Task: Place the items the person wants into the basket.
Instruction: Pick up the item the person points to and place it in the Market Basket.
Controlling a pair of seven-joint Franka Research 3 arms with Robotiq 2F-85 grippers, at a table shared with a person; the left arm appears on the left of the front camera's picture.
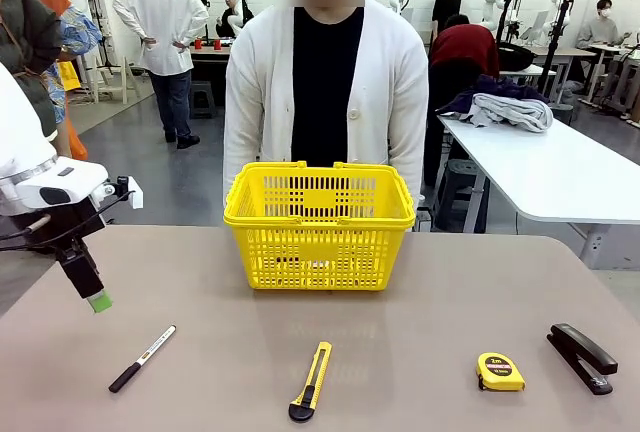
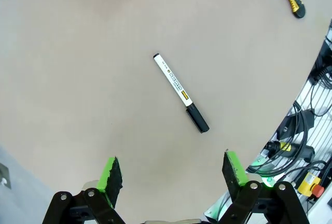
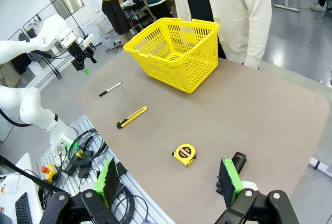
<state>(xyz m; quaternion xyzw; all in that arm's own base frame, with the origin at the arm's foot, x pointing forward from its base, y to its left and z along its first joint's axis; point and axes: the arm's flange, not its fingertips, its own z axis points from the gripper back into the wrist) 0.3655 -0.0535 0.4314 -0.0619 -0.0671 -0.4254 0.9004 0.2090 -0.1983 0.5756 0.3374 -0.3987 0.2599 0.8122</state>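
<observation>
Four small tools lie in a loose row across the lower part of the front view, on the grey-brown desk (image 1: pixel 440 282). A white-barrelled pen with a black cap (image 1: pixel 142 359) is at lower left and a yellow-and-black utility knife (image 1: pixel 311 381) at bottom centre. A yellow tape measure (image 1: pixel 499 372) lies to the knife's right and a black stapler (image 1: pixel 582 357) at lower right. All are well apart from one another.

Behind them, at the centre of the frame, a bright yellow plastic lattice basket (image 1: pixel 320 252) stands upright with its handles lying down along the rim. A person (image 1: pixel 325 82) in a white cardigan over a black top stands just behind it, arms hanging at the sides.

The left pincer (image 1: pixel 92 290) hangs at the left edge of the front view, above the desk and up and to the left of the pen, touching nothing. In the left wrist view its green-padded fingers (image 2: pixel 111 175) rise from the bottom edge, spread wide and released, with bare desk between them. The pen lies slanted at mid-frame beyond them, cap end nearer, and the knife's end shows at the upper right corner.

In the right wrist view the right pincer (image 3: pixel 168 180) is also released, fingers wide apart and grasping nothing. The tape measure sits at lower centre and the stapler just beside the right-hand finger. The knife and pen lie at centre left and the basket at upper centre.
</observation>
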